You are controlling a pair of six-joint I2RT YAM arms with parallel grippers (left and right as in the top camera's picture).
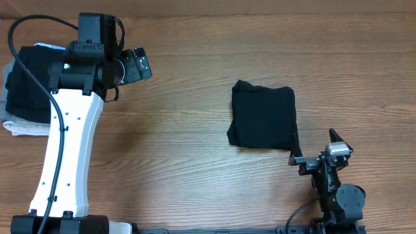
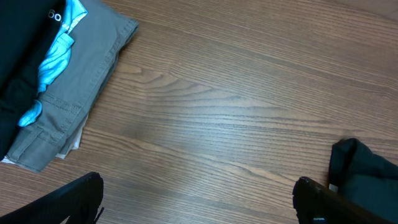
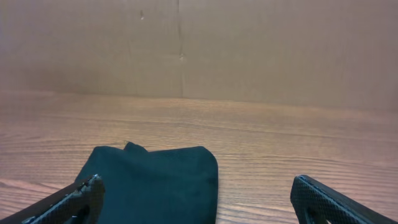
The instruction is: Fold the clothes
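Observation:
The clothes, a black T-shirt, lie folded into a compact rectangle on the wooden table, right of centre. My right gripper is just in front of the shirt's near right corner, open and holding nothing. In the right wrist view the shirt lies ahead, between and slightly left of the spread fingertips. My left gripper hovers open at the far left of the table, well away from the shirt. The left wrist view catches only a corner of the shirt, at the lower right.
A pile of other clothes sits at the table's far left edge, partly under the left arm: a grey-beige garment, a light blue one and dark cloth on top. A brown wall stands behind the table.

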